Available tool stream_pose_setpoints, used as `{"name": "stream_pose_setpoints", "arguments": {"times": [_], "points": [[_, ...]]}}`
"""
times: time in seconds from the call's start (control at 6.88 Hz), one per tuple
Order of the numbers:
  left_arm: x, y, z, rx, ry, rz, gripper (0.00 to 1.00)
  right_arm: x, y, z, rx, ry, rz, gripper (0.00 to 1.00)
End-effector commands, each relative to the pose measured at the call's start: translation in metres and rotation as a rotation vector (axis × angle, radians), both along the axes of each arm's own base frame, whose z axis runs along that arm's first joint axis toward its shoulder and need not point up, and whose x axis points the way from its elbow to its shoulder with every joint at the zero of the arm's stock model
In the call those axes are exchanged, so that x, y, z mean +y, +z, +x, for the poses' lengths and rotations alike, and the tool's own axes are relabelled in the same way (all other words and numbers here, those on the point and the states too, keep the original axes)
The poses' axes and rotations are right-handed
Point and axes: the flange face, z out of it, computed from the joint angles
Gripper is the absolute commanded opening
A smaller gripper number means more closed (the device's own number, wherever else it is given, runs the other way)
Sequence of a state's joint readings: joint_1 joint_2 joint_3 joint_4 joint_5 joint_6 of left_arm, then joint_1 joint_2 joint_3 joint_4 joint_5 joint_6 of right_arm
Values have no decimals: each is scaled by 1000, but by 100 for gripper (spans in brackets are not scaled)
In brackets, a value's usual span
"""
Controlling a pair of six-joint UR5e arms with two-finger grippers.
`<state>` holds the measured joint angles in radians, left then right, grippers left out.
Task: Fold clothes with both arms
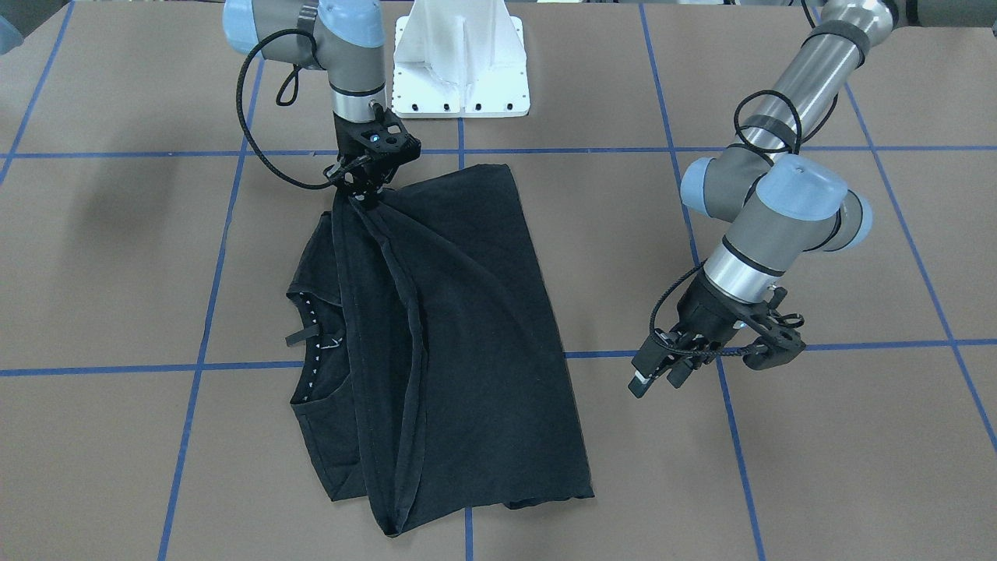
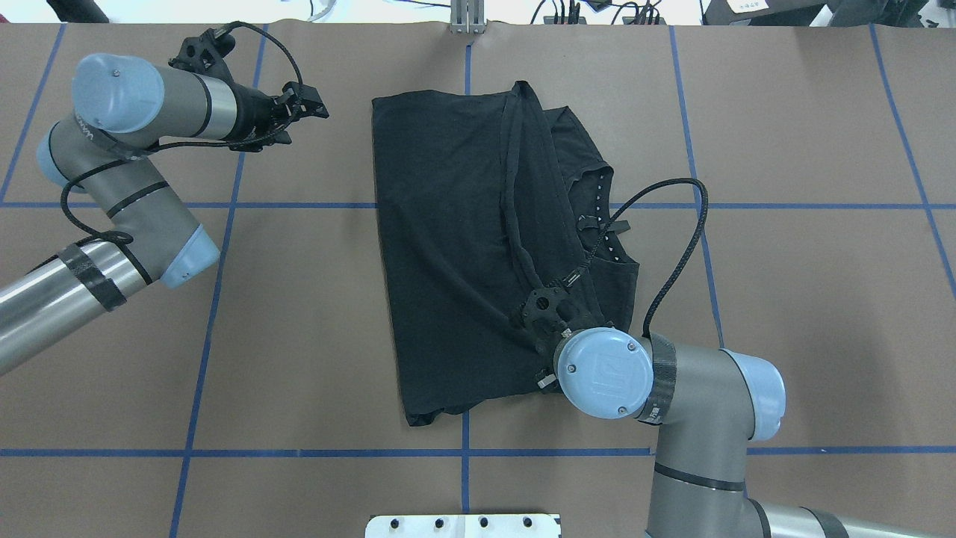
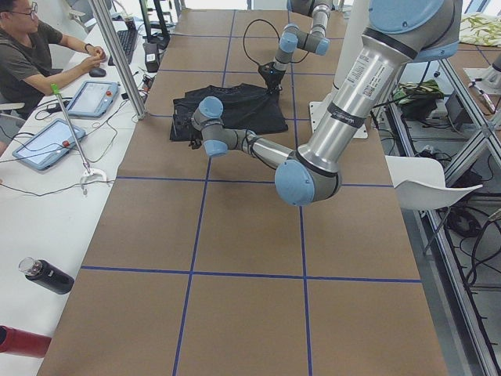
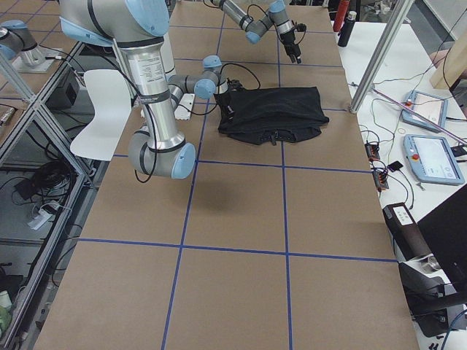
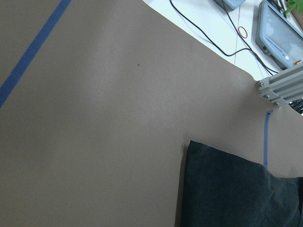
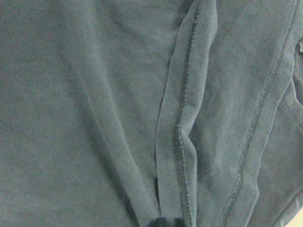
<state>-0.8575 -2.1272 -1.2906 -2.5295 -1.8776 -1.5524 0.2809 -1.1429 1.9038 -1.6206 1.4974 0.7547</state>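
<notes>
The black T-shirt (image 1: 467, 327) lies partly folded on the brown table, its collar and label (image 1: 315, 327) showing at one side. It also shows in the overhead view (image 2: 448, 224). My right gripper (image 1: 364, 195) is shut on a bunched edge of the shirt and holds it a little above the table, with creases running from the grip. The right wrist view shows only black fabric and a hem seam (image 6: 182, 123). My left gripper (image 1: 658, 375) is open and empty, off to the side of the shirt (image 2: 308, 104). The left wrist view shows a shirt corner (image 5: 236, 189).
The white pedestal base (image 1: 459, 62) stands at the robot's edge of the table. Blue tape lines (image 1: 199, 366) cross the brown surface. An operator (image 3: 27, 55), tablets (image 3: 94, 98) and an aluminium post (image 3: 117, 55) are along the far side.
</notes>
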Motion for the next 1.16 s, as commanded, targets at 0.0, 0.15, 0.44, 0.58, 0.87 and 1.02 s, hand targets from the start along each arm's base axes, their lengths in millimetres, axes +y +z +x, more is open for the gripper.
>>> {"name": "stream_pose_setpoints", "arguments": {"times": [0.0, 0.15, 0.44, 0.58, 0.87, 1.02], "points": [[0, -1, 0, 1, 0, 1, 86, -1, 2, 3, 0, 0, -3, 0], [0, -1, 0, 1, 0, 1, 86, -4, 2, 4, 1, 3, -5, 0], [1, -1, 2, 12, -4, -18, 86, -4, -4, 2, -9, 6, -2, 0], [1, 0, 2, 12, -5, -20, 86, -3, -5, 1, -9, 7, 0, 38], [2, 0, 3, 11, -5, -20, 86, -3, 0, -3, 0, 11, -5, 53], [2, 0, 3, 11, -5, -20, 86, -3, 1, -4, 0, 11, -5, 54]]}}
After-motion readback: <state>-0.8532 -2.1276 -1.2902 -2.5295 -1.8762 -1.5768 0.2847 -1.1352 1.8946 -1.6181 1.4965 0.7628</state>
